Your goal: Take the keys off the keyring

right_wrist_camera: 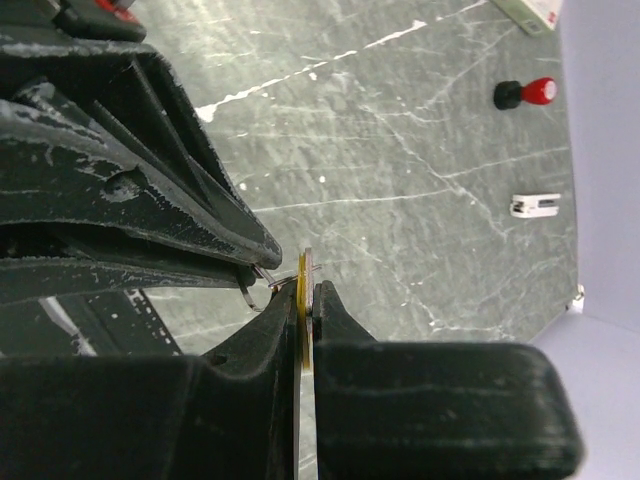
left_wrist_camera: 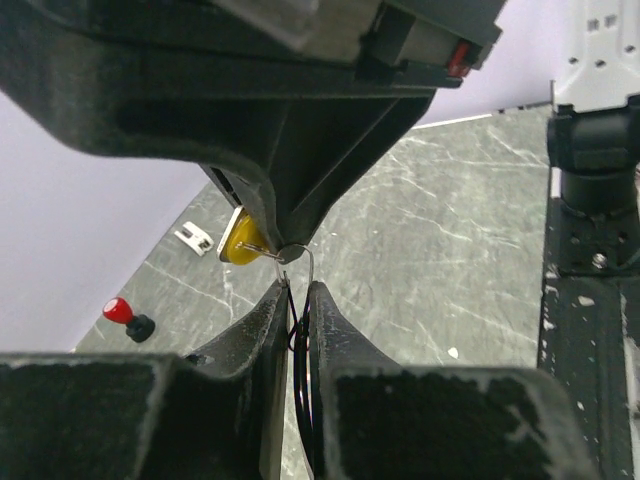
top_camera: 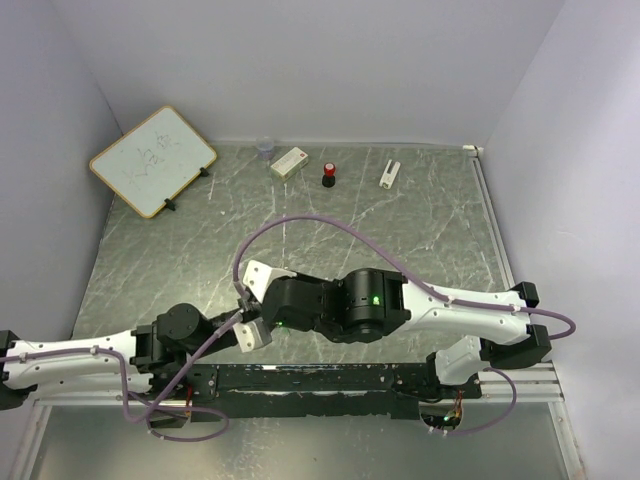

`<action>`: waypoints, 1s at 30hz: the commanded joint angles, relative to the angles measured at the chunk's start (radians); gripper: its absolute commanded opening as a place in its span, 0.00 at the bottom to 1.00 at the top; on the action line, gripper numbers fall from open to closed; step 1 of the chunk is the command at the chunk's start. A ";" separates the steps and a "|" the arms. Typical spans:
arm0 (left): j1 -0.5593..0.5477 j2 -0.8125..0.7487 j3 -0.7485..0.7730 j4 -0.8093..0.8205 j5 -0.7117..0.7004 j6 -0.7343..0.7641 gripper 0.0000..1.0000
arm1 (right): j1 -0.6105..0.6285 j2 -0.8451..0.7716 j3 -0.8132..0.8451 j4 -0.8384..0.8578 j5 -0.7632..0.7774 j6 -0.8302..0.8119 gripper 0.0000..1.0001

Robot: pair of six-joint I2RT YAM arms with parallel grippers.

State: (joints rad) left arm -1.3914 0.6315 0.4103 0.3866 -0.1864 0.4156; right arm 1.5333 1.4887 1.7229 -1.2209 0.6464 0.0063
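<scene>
My two grippers meet high above the table near the front, left of middle. In the left wrist view my left gripper (left_wrist_camera: 296,290) is shut on the keyring (left_wrist_camera: 312,262), a thin silvery wire loop that runs down between its fingers. The yellow-orange key (left_wrist_camera: 238,246) hangs on the ring just above the left fingertips. In the right wrist view my right gripper (right_wrist_camera: 306,290) is shut on this key (right_wrist_camera: 304,300), seen edge-on, with the keyring (right_wrist_camera: 254,293) at its left. The green key is not in view. From above, the left gripper (top_camera: 244,314) and the right gripper (top_camera: 250,294) touch tips.
Along the back wall stand a tilted whiteboard (top_camera: 152,160), a small clear cup (top_camera: 265,148), a white rectangular block (top_camera: 289,162), a red-capped black knob (top_camera: 329,175) and a small white clip (top_camera: 389,173). A purple cable (top_camera: 330,222) arcs over the table's middle.
</scene>
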 commanded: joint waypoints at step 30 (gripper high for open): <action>-0.012 -0.166 0.111 -0.169 0.475 0.045 0.07 | -0.007 -0.124 -0.147 0.212 -0.307 -0.111 0.00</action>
State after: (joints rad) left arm -1.3899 0.4908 0.4515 0.0902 0.1413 0.4564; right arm 1.5368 1.3846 1.5963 -1.1141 0.2840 -0.0734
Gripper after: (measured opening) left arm 0.184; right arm 0.026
